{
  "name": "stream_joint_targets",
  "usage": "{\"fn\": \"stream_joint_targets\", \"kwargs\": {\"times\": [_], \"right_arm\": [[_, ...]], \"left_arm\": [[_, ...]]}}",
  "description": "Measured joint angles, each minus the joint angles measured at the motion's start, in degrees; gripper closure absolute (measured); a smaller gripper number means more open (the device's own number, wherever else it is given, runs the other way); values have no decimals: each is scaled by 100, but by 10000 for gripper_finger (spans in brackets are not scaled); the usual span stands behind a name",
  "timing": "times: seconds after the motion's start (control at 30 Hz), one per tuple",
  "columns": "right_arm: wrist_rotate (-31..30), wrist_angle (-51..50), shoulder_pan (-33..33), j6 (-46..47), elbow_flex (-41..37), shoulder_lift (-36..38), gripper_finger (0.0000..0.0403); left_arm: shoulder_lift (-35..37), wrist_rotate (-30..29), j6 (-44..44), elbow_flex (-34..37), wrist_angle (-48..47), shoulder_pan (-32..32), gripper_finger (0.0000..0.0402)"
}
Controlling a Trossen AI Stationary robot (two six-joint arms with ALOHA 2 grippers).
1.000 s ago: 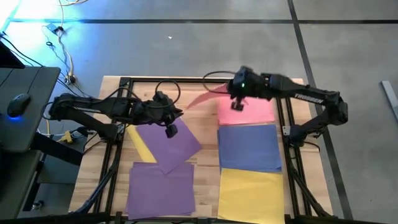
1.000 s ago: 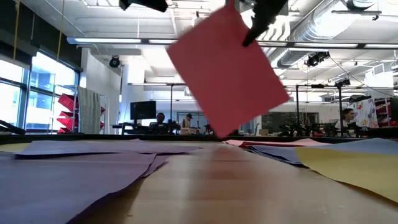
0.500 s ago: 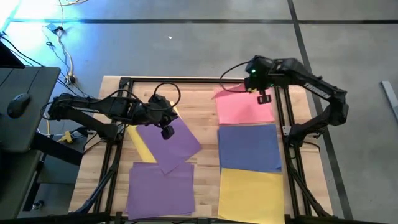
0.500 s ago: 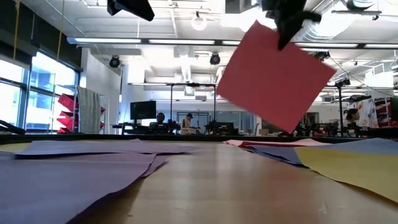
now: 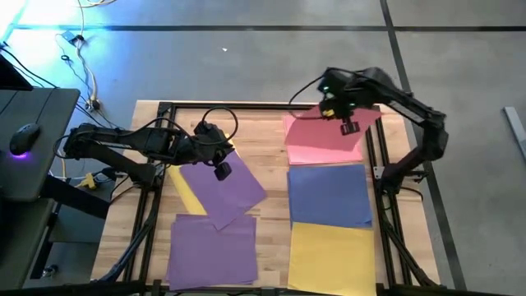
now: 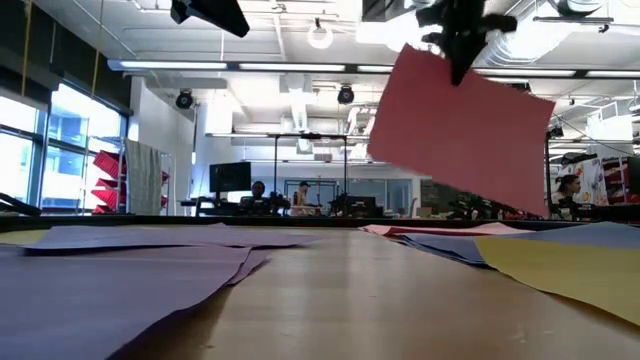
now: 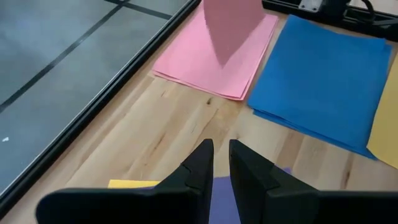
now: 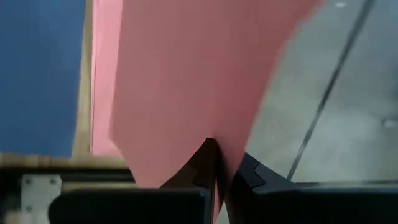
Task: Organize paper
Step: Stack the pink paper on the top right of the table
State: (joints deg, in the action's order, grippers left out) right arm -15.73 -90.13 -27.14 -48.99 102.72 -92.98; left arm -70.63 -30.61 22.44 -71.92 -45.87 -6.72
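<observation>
A pink sheet (image 5: 316,127) (image 6: 460,140) hangs from my right gripper (image 5: 343,115) (image 8: 216,163), which is shut on it above the pink stack (image 5: 325,154) at the table's far right. Nearer on the right lie a blue stack (image 5: 329,193) and a yellow stack (image 5: 333,255). My left gripper (image 5: 222,170) (image 7: 219,149) hovers over a skewed purple sheet (image 5: 226,193), its fingers a narrow gap apart and touching nothing. That purple sheet overlaps a yellow sheet (image 5: 187,196) and a purple stack (image 5: 214,247). My right gripper pinches the pink sheet's upper edge (image 6: 450,68) between its two fingers, coming from above and pointing down. It is a single layer. The sheet hangs below the fingers, tilted and lifted clear, with its lower part over the pink stack.
Bare wood (image 5: 267,177) runs down the middle between the left and right piles. A black frame rail (image 5: 374,164) borders the right stacks, and cables (image 5: 218,119) loop near the left arm. A desk with a mouse (image 5: 25,136) stands beyond the table's left edge.
My right gripper has carried the pink sheet from over the table's far middle toward the right and far edges, to above the pink stack. The sheet has swung with it and now hangs more level and lower on the right.
</observation>
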Motion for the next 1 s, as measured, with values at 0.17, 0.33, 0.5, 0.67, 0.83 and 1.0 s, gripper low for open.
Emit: {"fn": "stream_joint_targets", "kwargs": {"times": [0.17,0.33,0.5,0.67,0.83,1.0], "right_arm": [[228,13,-1,-479,-16,-734,403],[525,18,-105,-658,-16,-1328,403],[538,183,-265,-658,-16,-1650,403],[543,263,-463,-850,-16,-1719,403],[1028,347,-692,-991,-16,-1719,403],[1204,554,-948,-1006,-16,-1867,403]], "left_arm": [[0,272,172,0,1,-17,371],[-2,352,302,2,-7,-20,371],[-2,350,299,2,-22,-20,371],[-2,351,299,3,-24,-20,371],[-2,310,295,4,-22,-20,371],[-2,308,289,4,-60,-20,371]]}}
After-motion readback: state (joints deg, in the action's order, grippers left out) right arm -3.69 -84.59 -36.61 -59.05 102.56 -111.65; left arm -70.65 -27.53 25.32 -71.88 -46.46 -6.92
